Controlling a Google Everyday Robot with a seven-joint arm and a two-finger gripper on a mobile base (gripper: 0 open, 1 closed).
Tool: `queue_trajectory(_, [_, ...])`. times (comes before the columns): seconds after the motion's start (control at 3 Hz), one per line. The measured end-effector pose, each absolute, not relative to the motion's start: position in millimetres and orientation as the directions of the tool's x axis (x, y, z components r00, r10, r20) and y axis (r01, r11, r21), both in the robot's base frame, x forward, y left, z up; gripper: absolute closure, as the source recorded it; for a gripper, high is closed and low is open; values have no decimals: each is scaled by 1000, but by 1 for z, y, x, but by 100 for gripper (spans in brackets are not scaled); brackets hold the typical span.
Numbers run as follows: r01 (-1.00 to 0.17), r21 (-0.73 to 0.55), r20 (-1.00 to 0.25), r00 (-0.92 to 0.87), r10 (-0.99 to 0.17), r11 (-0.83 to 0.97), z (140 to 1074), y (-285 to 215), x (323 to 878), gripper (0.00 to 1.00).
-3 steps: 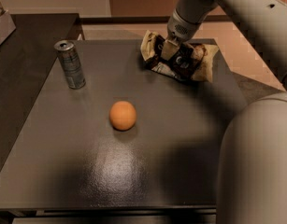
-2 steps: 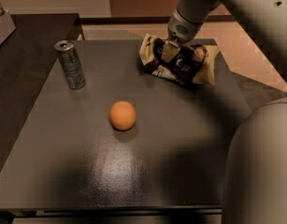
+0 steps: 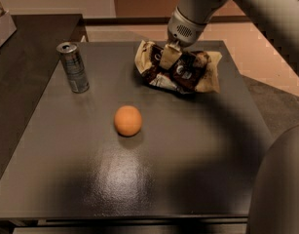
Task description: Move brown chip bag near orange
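The brown chip bag (image 3: 180, 71) is crinkled, dark brown with cream ends, and sits at the far right of the dark table (image 3: 154, 179). My gripper (image 3: 170, 57) comes down from the upper right and is shut on the bag's left-middle part. The bag looks tilted, with its left end raised off the table. The orange (image 3: 127, 120) rests near the table's middle, to the front left of the bag and apart from it.
A slim silver drink can (image 3: 73, 67) stands upright at the far left of the table. A second dark counter (image 3: 22, 43) adjoins on the left. My robot body (image 3: 280, 189) fills the lower right corner.
The gripper has closed on the bag and shifted it slightly left and toward the front, with its left end lifting. The orange and the can have not moved.
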State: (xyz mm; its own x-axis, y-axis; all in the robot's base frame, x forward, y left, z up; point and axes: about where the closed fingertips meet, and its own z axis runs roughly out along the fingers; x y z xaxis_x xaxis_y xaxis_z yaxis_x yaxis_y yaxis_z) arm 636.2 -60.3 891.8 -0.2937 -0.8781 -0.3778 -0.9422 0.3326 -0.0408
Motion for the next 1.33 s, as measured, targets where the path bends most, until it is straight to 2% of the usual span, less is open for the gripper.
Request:
queue_trajectory(1.0, [-971,-3,-379,-219,-899,238,887,-3,593,100])
queue_trajectory(1.33, [-971,3,-375,-221,-900,237,882,3,584,82])
